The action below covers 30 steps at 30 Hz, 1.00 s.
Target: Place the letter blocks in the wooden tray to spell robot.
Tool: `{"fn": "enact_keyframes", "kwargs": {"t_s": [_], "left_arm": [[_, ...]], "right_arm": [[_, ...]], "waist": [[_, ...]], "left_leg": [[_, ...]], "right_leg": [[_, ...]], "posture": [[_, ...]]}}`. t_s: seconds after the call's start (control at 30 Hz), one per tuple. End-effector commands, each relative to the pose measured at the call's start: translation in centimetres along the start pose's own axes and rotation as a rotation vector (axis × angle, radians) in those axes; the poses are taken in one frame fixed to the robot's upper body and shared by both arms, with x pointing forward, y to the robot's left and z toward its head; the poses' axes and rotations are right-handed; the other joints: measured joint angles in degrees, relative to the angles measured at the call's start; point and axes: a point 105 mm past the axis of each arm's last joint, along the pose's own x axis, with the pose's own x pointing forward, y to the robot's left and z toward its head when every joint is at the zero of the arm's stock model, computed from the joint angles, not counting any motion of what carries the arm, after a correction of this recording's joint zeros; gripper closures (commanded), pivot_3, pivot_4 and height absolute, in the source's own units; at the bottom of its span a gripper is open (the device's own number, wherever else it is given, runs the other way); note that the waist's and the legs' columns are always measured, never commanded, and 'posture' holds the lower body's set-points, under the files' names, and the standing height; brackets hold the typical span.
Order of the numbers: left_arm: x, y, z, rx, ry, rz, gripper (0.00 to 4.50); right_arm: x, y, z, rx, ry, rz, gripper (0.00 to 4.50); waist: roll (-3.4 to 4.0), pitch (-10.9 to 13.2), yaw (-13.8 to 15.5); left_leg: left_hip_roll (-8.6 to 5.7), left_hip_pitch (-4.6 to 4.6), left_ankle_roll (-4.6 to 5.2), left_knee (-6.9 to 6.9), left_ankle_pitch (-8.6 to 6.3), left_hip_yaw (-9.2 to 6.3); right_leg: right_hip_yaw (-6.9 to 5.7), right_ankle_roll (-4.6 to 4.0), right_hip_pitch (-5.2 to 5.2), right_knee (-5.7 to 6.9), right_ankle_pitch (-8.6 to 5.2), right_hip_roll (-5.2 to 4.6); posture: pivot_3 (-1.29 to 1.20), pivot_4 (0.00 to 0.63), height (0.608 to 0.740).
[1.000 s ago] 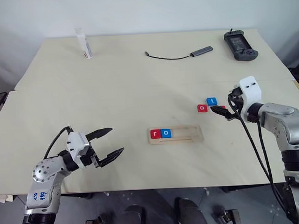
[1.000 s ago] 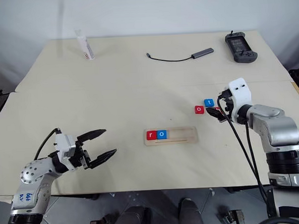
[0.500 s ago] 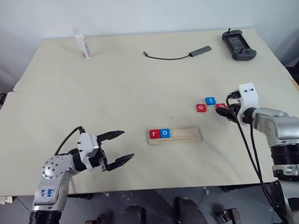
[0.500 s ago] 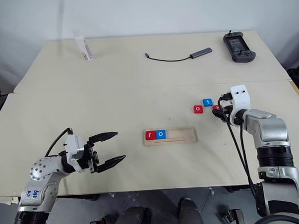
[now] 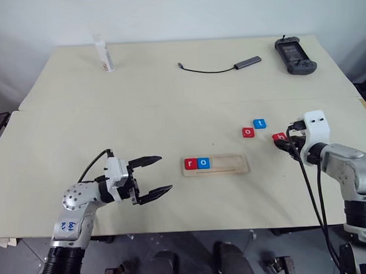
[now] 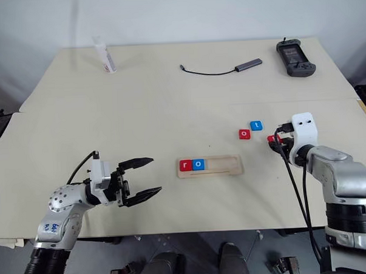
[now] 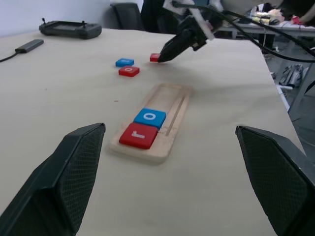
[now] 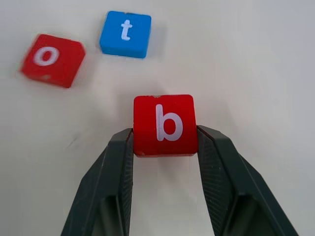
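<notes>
The wooden tray (image 5: 234,166) lies in the middle of the table near the front edge. A red r block (image 5: 190,164) and a blue o block (image 5: 203,163) fill its left end. To the right of the tray a red o block (image 5: 248,132) and a blue t block (image 5: 259,124) lie loose on the table. My right gripper (image 8: 165,135) is shut on the red b block (image 8: 165,124), holding it by two opposite sides, low over the table just right of the loose pair. Left of the tray, my left gripper (image 5: 166,172) is open and empty, pointing at the tray.
At the back of the table stand a white tube (image 5: 103,53) on the left, a black cable with a grey adapter (image 5: 246,62) in the middle and a black controller (image 5: 294,48) on the right.
My right gripper has shut on the red b block and drawn back a little toward me with it. My left gripper has moved right, closer to the tray, still open.
</notes>
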Motion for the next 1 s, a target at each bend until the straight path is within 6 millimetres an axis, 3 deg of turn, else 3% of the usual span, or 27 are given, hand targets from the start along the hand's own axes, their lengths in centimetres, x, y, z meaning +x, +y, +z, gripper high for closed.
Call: {"fn": "enact_keyframes", "kwargs": {"t_s": [0.03,0.2,0.4,0.5,0.8,1.0], "left_arm": [[0.7,0.2,0.2,0.01,-0.023,-0.043,0.0],[1.5,0.0,0.1,-0.008,-0.031,-0.102,0.0],[1.7,0.1,-0.1,-0.007,-0.031,-0.11,0.0],[1.6,0.2,-0.1,-0.001,-0.033,-0.103,0.0],[1.0,0.3,0.2,0.029,-0.031,-0.082,0.0],[0.9,-1.0,1.3,0.057,-0.013,-0.148,0.0]], "right_arm": [[-2.5,1.7,-0.2,0.02,-0.03,-0.01,3.04],[-4.0,3.6,-2.5,0.098,0.003,-0.06,3.04],[-4.1,4.7,-3.3,0.129,0.009,-0.062,0.97],[-4.4,4.5,-2.3,0.062,-0.004,0.011,0.02],[-5.5,2.9,0.3,-0.421,-0.015,0.42,0.02],[-2.8,0.8,0.3,-0.63,0.036,0.623,0.02]], "waist": [[0.01,0.0,0.01],[0.02,-0.01,-0.17],[0.02,-0.01,-0.4],[0.02,-0.01,-0.43],[-0.01,0.01,-0.55],[-0.07,0.05,-0.88]], "left_leg": [[-0.01,0.01,0.0,0.0,0.0,0.04],[-0.03,0.02,-0.01,-0.01,-0.01,0.04],[-0.04,0.03,-0.01,-0.01,-0.01,0.03],[-0.07,0.02,0.0,-0.02,-0.01,0.03],[-0.05,0.08,0.1,-0.02,-0.04,0.12],[0.01,0.14,0.09,0.01,-0.04,0.24]], "right_leg": [[0.05,0.0,-0.01,0.02,0.0,0.0],[0.12,0.0,-0.04,0.06,0.0,0.0],[0.11,0.0,-0.05,0.07,0.0,0.01],[0.11,0.0,-0.04,0.07,0.0,0.0],[0.07,0.06,0.09,-0.08,0.03,0.04],[0.15,0.1,0.08,-0.22,0.05,0.06]], "posture": [[0.0,0.15,0.74],[0.0,0.15,0.74],[0.0,0.15,0.74],[0.0,0.15,0.74],[0.0,0.15,0.74],[0.0,0.15,0.74]]}}
